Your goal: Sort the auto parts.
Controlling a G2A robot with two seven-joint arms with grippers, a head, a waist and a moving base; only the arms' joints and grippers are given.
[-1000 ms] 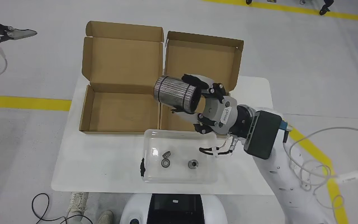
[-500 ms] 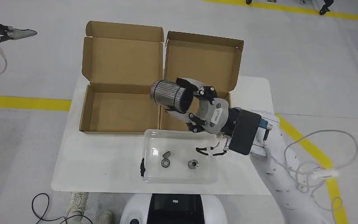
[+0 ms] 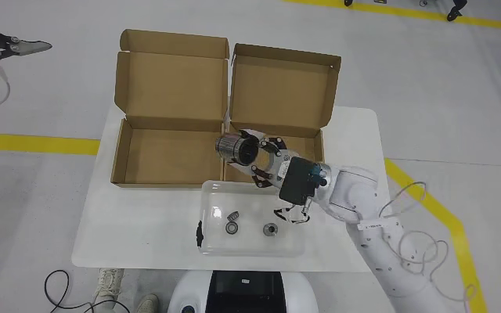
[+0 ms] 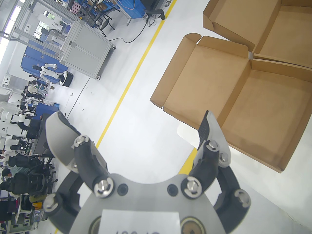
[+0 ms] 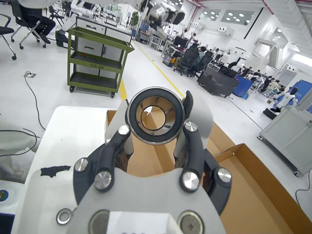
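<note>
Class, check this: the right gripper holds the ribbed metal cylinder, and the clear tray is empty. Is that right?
No. The right gripper holds the ribbed metal cylinder, but the clear tray is not empty: the top view shows three small parts in it.

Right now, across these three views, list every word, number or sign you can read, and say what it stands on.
None reads in full.
Left label, on the left gripper: dark characters cut off at the picture's edge, unreadable.
Right label, on the right gripper: print cut off, unreadable.
Cylindrical part in the right gripper: no marking visible.
Cardboard boxes: no print visible.
</note>
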